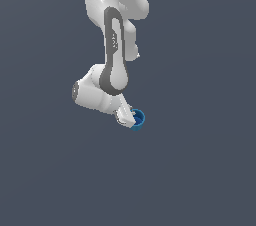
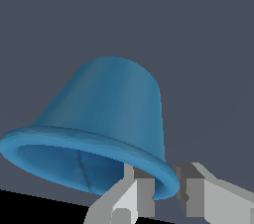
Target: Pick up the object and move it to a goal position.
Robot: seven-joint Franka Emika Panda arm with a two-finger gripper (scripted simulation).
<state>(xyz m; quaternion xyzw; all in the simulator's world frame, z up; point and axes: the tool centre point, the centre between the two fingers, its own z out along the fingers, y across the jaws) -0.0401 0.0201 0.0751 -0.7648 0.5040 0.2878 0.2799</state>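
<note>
**Desk:** What does the frame show?

**Photographer:** A white Panda arm [image 1: 114,45] bends down over a plain slate-grey surface [image 1: 200,170], its gripper [image 1: 131,117] at the small blue cup [image 1: 137,119]. In the exterior view the cup sits at the tip of the gripper, near the middle of the picture and on the gripper's side toward the exterior view's right.

**Desk:** And the jaws?

**Photographer:** Narrow. In the wrist view the two grey fingers [image 2: 141,193] pinch the cup's flared rim between them, one finger inside the mouth and the other outside the wall.

**Desk:** How does the cup lie?

**Photographer:** Tilted. The wrist camera looks partly into the darker hollow, with the rounded closed end pointing away from the fingers. The rim is a thick lip, wider than the body.

**Desk:** Is it off the surface?

**Photographer:** I cannot tell; there is no shadow or edge to judge by.
</note>
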